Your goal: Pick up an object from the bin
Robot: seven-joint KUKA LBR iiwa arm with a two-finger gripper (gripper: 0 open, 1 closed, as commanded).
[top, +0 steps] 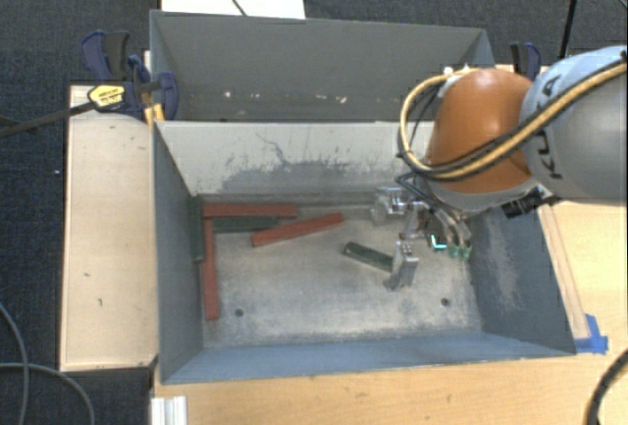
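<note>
Container: grey metal bin [324, 70] with sloping walls and a flat, scuffed floor; holds a few flat bars, no heap.
Position: hand [398, 278] low over the floor in the right half of the bin, pointing straight down below the orange cover [481, 133] of the wrist.
Hand state: cannot tell whether apart or together; nothing seen clamped in it.
Nearest thing: short dark green bar [365, 256], lying flat and slanted, its right end just beside the hand on the left; touching or slightly apart, cannot tell.
Likely pick: the dark green bar, judged from closeness alone; lies by itself on open floor, well apart from the walls, so free on both sides for a grip.
Other contents: slanted red-brown bar [296, 230] near the middle; long red-brown bar [250, 210] at the foot of the far wall on the left; another red-brown bar [210, 276] along the left wall; darker green strip [240, 224] tucked just near of the far one.
Why harder: left-side bars pressed against walls or each other, leaving little room to get round them.
Reach: arm [589, 129] in from the right, above the right wall, cables looped round the cover.
Step in hand: probably lining up at floor level; lift not yet made.
Risk: thin, flat bar, easily nudged aside rather than caught.
</note>
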